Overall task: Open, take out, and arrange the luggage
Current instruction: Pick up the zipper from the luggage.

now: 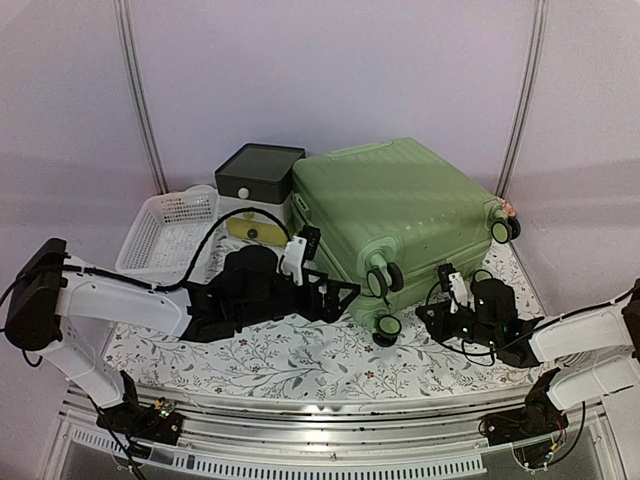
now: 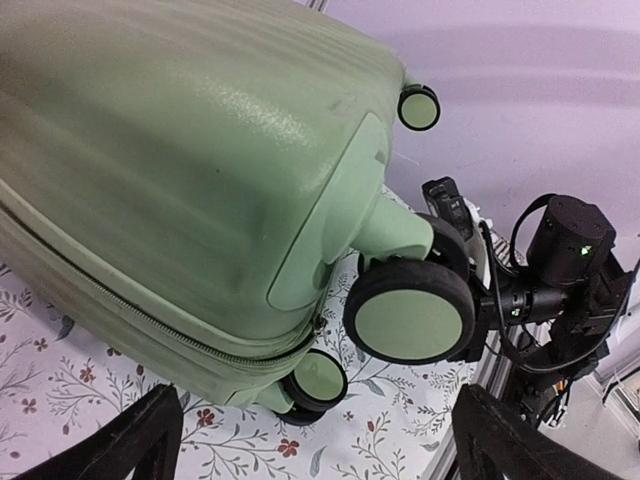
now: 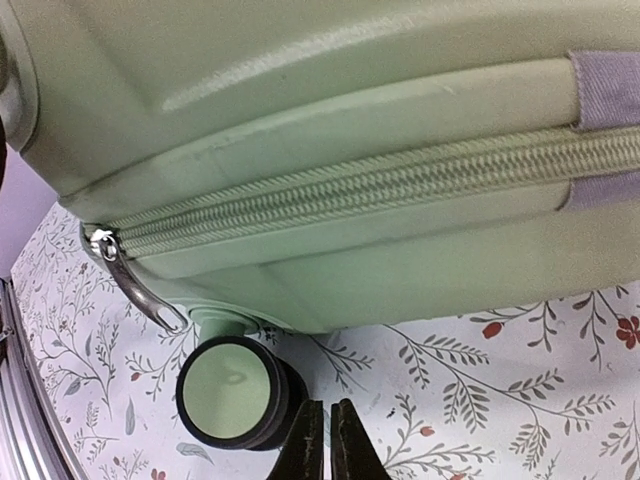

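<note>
luggage (image 1: 400,215) lies flat on floral cloth (image 1: 300,360), center-right, wheels twd the arms, zip looks shut. l gripper (image 2: 322,445) wide open, nothing betw its fingers, facing the wheel corner. r gripper (image 3: 326,445) closed, empty, tips just beside a wheel (image 3: 228,390), below zip pull (image 3: 135,285).

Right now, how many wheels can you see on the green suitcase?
3. The upper near wheel is on the raised front corner, the lower near wheel is just below it, and the far wheel is at the right end of the suitcase. A fourth may be hidden underneath.
</note>
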You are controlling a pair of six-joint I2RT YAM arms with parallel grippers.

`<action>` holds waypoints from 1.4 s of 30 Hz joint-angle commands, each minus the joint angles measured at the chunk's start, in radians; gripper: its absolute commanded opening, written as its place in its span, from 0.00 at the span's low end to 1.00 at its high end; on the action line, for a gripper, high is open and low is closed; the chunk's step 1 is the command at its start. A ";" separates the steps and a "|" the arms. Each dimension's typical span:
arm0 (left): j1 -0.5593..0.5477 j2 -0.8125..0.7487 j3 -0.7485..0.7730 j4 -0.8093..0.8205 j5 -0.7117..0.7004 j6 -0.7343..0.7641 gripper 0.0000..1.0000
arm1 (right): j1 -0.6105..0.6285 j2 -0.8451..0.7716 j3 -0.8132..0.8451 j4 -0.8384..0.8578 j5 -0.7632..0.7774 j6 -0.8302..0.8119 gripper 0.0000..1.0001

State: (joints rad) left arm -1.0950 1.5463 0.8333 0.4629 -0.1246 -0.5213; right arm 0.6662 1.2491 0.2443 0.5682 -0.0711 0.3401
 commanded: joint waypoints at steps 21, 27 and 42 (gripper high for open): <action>0.075 -0.153 -0.146 0.015 -0.029 -0.079 0.98 | -0.198 -0.062 0.018 -0.022 -0.466 -0.004 0.83; 0.136 -0.154 -0.172 0.021 0.022 -0.141 0.98 | -0.222 -0.014 0.039 -0.016 -0.513 -0.011 0.98; 0.129 -0.128 -0.095 -0.105 -0.031 -0.135 0.98 | -0.221 0.161 0.072 0.089 -0.608 -0.044 0.72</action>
State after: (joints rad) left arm -0.9611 1.3964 0.6899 0.3916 -0.1608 -0.6540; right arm 0.4484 1.3758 0.2966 0.5713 -0.6338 0.3088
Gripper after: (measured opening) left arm 0.983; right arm 0.747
